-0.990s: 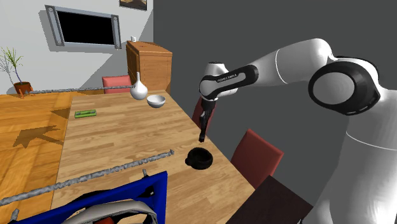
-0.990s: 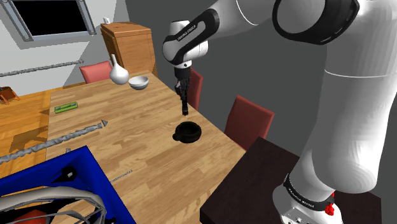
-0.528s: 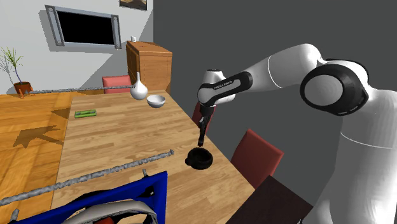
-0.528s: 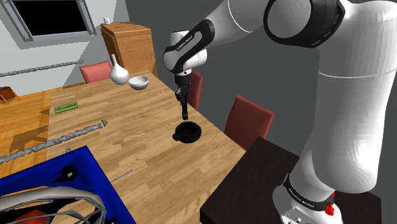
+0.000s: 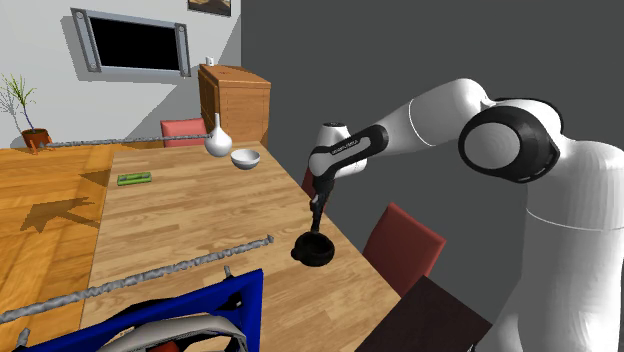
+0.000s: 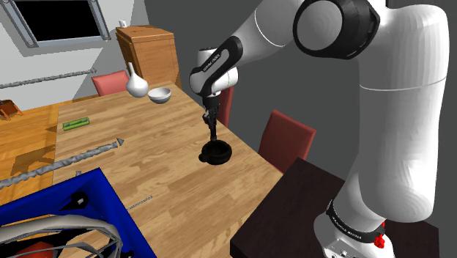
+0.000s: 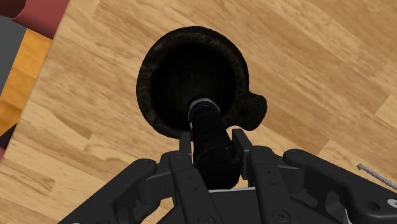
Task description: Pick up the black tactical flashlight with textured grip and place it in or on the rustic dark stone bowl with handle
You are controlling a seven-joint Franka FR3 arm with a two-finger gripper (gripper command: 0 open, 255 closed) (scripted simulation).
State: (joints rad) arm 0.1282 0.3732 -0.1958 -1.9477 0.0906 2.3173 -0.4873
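The gripper (image 7: 212, 137) is clamped on the black flashlight (image 7: 208, 149), its two fingers pressing the barrel from either side. It holds the flashlight nose-down right over the hollow of the dark bowl (image 7: 147, 79). In the shoulder view the flashlight's lower end hangs just above the bowl's rim, or perhaps a little inside it (I cannot tell which from that angle). The bowl sits near the edge of the wooden desk (image 5: 180, 215), close beside a red chair (image 5: 402, 243).

My judgement is that the placing step is nearly done, and what is left is to lower and let go. To do it well, keep the barrel centred over the hollow, away from the stubby handle (image 7: 256, 111). Bring the tip close to the bowl's floor before the fingers part. A long cylinder dropped upright from height is likely to topple, strike the rim and roll out onto the desk or off its edge. Opening slowly and lifting straight up should avoid dragging it.

The flashlight is a round tube with a pale ring (image 7: 203, 104) near its head; the grip's texture is too dark to make out. The bowl is round and thick-walled, rough and pitted along its rim like worn stone, and matte black inside. The desk shows pale plank grain
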